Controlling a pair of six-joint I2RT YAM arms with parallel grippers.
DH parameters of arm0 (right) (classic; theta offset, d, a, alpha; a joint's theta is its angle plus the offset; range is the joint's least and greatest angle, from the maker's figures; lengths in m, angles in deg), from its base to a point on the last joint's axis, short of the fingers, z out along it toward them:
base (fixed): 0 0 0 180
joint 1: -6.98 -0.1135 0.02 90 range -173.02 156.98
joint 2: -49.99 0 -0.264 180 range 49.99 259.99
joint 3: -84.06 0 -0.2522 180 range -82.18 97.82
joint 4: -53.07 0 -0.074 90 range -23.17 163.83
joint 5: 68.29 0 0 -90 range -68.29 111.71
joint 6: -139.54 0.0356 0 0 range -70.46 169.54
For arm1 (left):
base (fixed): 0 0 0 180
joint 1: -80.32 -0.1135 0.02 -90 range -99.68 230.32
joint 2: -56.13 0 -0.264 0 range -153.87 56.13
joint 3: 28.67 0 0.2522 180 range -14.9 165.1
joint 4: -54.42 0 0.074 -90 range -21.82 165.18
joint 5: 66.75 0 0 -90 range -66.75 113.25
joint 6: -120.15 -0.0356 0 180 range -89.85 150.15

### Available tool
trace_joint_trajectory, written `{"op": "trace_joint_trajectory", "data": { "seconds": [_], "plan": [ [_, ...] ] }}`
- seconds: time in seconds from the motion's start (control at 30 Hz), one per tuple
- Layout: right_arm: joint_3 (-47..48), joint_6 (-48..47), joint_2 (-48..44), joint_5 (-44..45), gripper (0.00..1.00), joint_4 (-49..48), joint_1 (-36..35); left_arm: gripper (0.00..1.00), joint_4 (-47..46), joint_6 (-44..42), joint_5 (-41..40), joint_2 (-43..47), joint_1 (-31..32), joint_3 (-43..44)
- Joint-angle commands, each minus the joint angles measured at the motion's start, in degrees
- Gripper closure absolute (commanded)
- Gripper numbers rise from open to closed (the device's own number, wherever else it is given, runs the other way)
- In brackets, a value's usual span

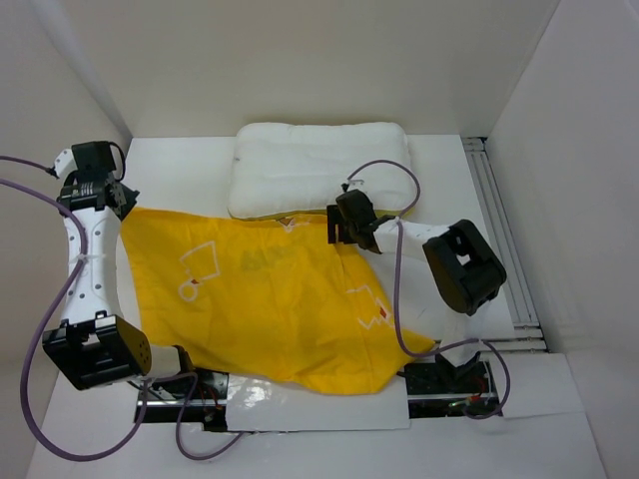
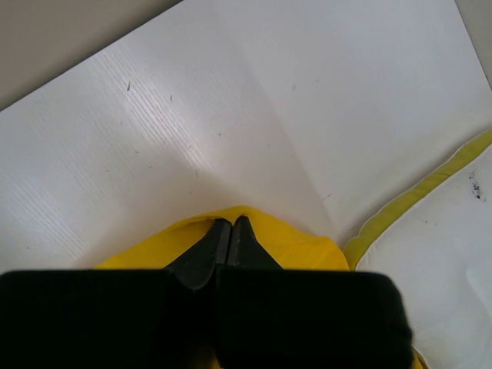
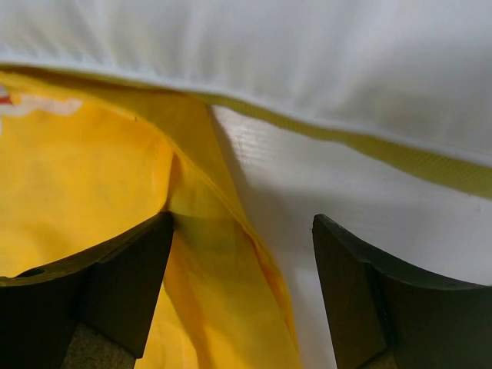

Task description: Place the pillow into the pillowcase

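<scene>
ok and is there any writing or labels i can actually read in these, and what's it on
Nothing can be read for certain.
pillowcase: faint greenish lettering shows through the cloth near its far edge, too blurred to read; the white outlines are drawings, not words.
pillow: no text; tiny dark marks near its yellow edge, too small to tell.

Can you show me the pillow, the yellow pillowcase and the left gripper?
the pillow (image 1: 319, 165), top view, middle of its white top.
the pillowcase (image 1: 270, 299), top view, middle of the yellow cloth.
the left gripper (image 2: 229, 227), left wrist view, between its shut fingertips.
</scene>
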Motion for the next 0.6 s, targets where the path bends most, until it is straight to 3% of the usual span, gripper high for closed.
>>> {"op": "trace_joint_trajectory", "data": {
  "seconds": [0.0,0.27,0.4,0.57],
  "plan": [
    [1.61,5.47,0.98,3.20,0.20,-8.80,-0.20,1.00,-2.93,-1.31,0.69,1.74,-0.35,-0.83],
    [-1.91,8.90,-0.24,5.13,0.21,-18.21,-0.73,1.00,-3.54,-1.31,1.92,1.74,-0.35,-0.83],
    [-2.70,8.90,0.27,7.05,0.31,-17.43,-0.73,1.00,-3.54,-1.31,1.40,1.74,-0.35,-0.83],
    [-2.08,7.76,2.83,8.38,0.34,-14.18,-0.73,1.00,-3.54,-1.84,0.79,2.79,-0.35,-0.83]
  ]
}}
